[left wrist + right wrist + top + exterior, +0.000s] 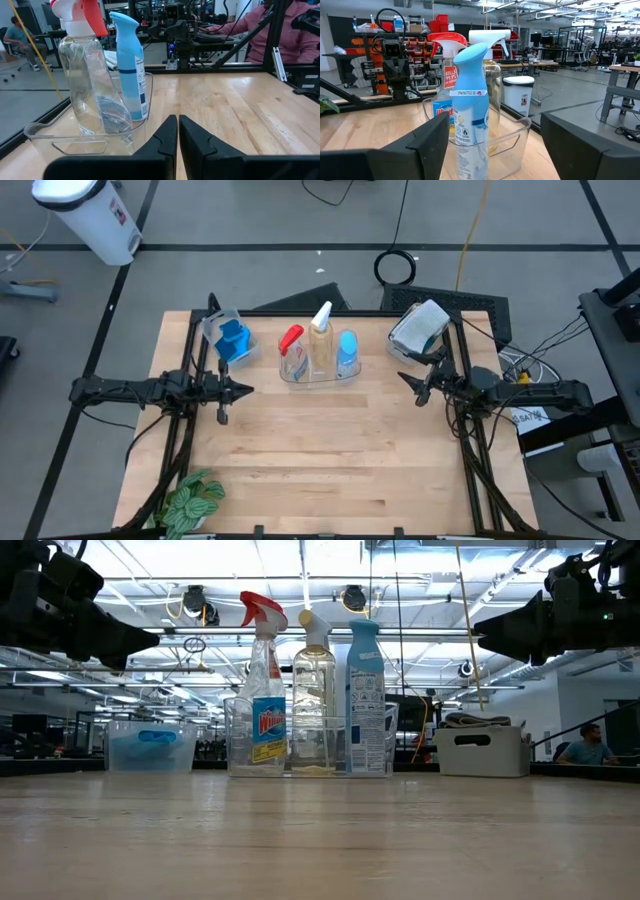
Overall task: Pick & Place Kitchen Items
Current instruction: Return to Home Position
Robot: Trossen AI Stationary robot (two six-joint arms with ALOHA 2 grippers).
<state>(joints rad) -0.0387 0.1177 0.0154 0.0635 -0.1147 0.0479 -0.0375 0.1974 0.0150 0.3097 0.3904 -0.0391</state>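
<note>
three bottles stand upright in a row, packed in the clear tub (318,377) at the back middle of the desk (330,460): red-trigger bottle (291,340) on the left, white-trigger bottle (321,328) in the centre, blue-capped bottle (347,350) on the right. from the low view they stand shoulder to shoulder, touching or close to it, and rise well above the tub's rim.

over at the back left corner, a second clear tub (213,326) holds blue items (232,340), lying low inside it; sponge or cloth, i cannot tell. at the back right corner the grey bin (402,343) is full, with a pale grey folded towel (425,320) on top, bulging above the rim.

now the arms. the left pincer (240,390) hangs above the desk, just left of the bottle tub, the arm stretched level and pointing inward; its fingers (167,135) are pressed together with only a thin slit between them, gripping nothing. the right pincer (412,385) mirrors it on the other side, just right of the tub and in front of the grey bin, arm level, fingers spread wide and empty, the blue-capped bottle framed between them in its wrist view. both sit high, clear of the desk top.

a green leafy plant (190,500) sits at the front left corner.
</note>
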